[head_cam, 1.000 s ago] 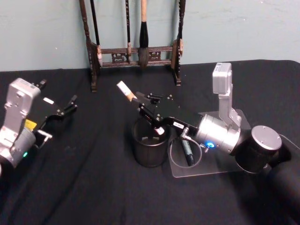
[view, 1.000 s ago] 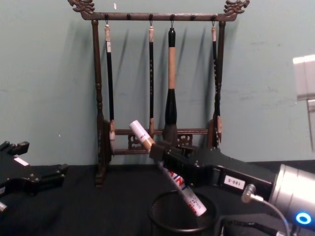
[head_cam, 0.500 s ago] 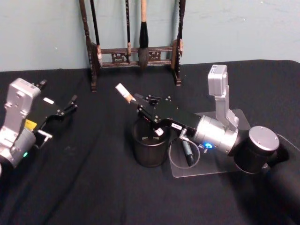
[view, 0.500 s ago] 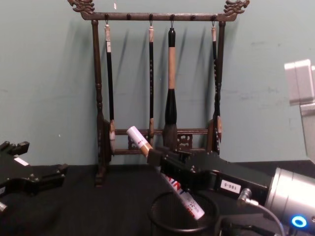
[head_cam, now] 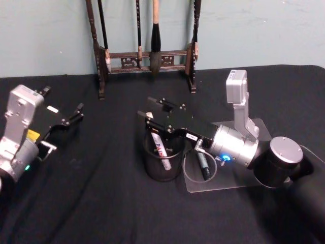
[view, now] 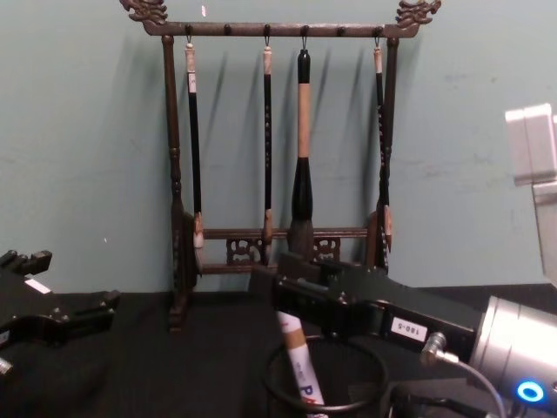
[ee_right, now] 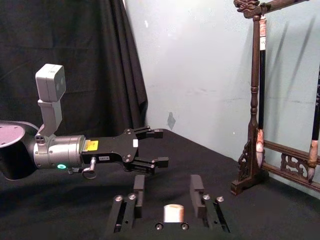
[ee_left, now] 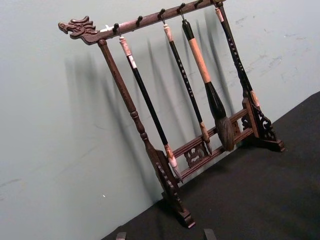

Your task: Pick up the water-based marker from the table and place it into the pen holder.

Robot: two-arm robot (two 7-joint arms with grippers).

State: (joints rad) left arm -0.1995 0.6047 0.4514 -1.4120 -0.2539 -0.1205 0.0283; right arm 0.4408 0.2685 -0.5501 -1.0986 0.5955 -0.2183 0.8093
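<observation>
On the black worktop (head_cam: pixel 101 203), the right tool (head_cam: pixel 151 113) hangs just above the pen holder (head_cam: pixel 163 170), fingers spread, gripping nothing. The left tool (head_cam: pixel 71 118) sits well left of it, parted and empty. The water-based marker (head_cam: pixel 159 147) stands tilted inside the pen holder.

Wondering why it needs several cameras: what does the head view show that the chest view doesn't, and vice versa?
Head view, not chest: a clear flat plate beside the small round black wire-mesh pen holder, a dark pen lying on it. Chest view, not head: the carved top bar of the tall dark wooden brush rack, where the brushes hang. Both: the white water-based marker standing in the pen holder, the right gripper just above it with fingers open, and the left gripper idle at the left.
</observation>
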